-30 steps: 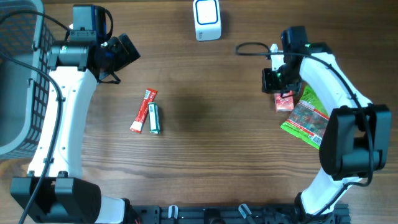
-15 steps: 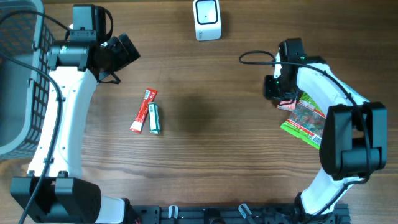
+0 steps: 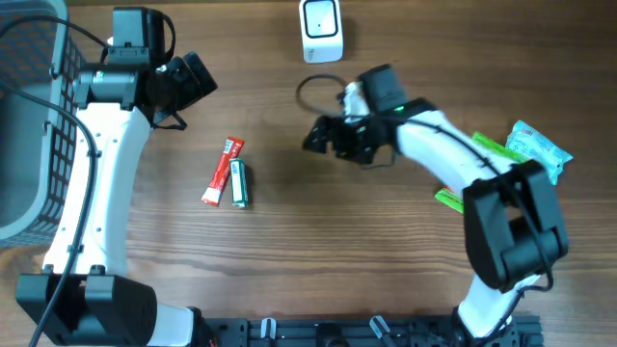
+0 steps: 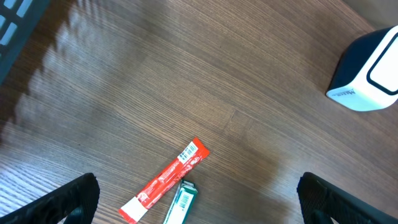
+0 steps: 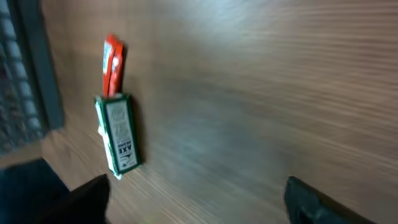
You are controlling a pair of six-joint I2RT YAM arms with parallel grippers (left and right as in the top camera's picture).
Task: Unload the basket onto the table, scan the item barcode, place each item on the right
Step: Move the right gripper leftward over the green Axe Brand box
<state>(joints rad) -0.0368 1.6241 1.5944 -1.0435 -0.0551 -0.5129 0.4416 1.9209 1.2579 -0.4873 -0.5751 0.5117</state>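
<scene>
A red stick packet (image 3: 222, 172) and a green pack (image 3: 238, 183) lie side by side on the table, left of centre. The white barcode scanner (image 3: 320, 29) stands at the far edge. My right gripper (image 3: 318, 137) is stretched to mid-table, right of the two items, open and empty. In the right wrist view the green pack (image 5: 118, 134) and the red packet (image 5: 113, 65) lie ahead of the wide-apart fingers (image 5: 87, 199). My left gripper (image 3: 193, 82) hovers above and behind the items, open, with the red packet (image 4: 165, 180) and the green pack (image 4: 181, 204) on the table below it.
A grey basket (image 3: 34, 125) stands at the left edge. A green packet and a light blue one (image 3: 540, 149) lie at the right. A black cable (image 3: 313, 87) loops near the right wrist.
The right gripper opened, left the pile at the right and swung left to mid-table. A light blue packet now shows at the right. The left arm has not moved.
</scene>
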